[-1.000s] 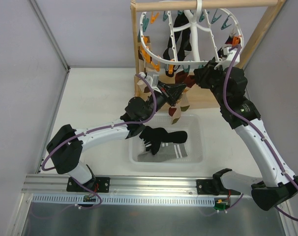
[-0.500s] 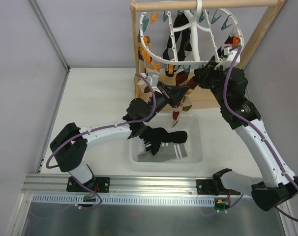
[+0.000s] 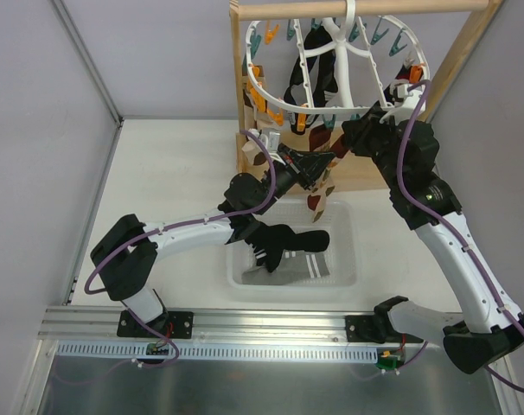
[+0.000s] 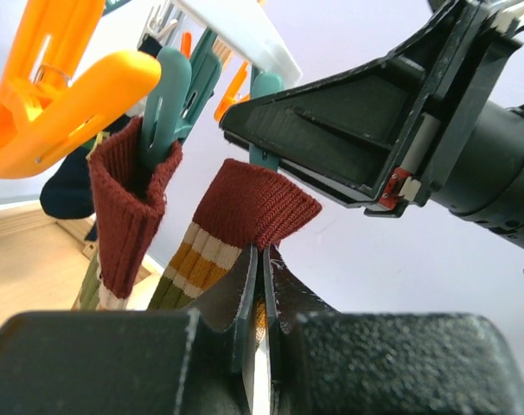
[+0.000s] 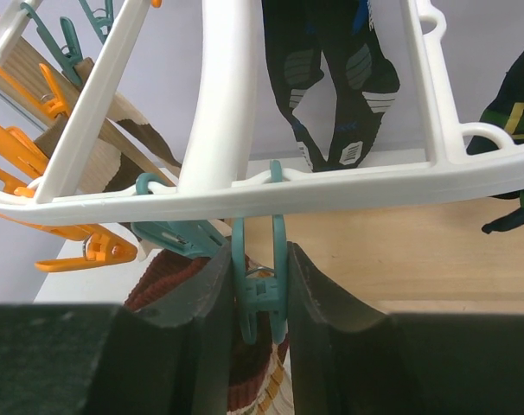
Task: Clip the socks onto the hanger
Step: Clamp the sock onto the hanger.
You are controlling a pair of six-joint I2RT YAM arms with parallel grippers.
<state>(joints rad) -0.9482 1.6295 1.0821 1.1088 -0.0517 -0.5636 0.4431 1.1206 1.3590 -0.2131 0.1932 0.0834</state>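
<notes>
The white ring hanger [image 3: 271,97] hangs from the wooden stand. My left gripper [image 3: 317,167] is shut on the folded cuff of a dark red sock with yellow and cream stripes [image 4: 264,206] and holds it up just under the ring. My right gripper [image 3: 352,131] is shut on a teal clothespin [image 5: 260,281] hanging from the ring [image 5: 348,194], squeezing its handles. The cuff sits right below that pin [image 4: 264,156]. A second dark red sock [image 4: 128,194] hangs clipped in a teal pin beside it. A black sock with blue and white marks [image 5: 331,82] hangs further in.
A white basket [image 3: 352,251] stands under the hanger with a black sock [image 3: 288,242] and others in it. The wooden stand frame [image 3: 459,56] rises behind. Orange clothespins [image 4: 67,95] dangle at the left of the ring. Grey walls close in both sides.
My left gripper has moved slightly right with the dark red sock, closer to the ring and my right gripper. The right arm has hardly moved.
</notes>
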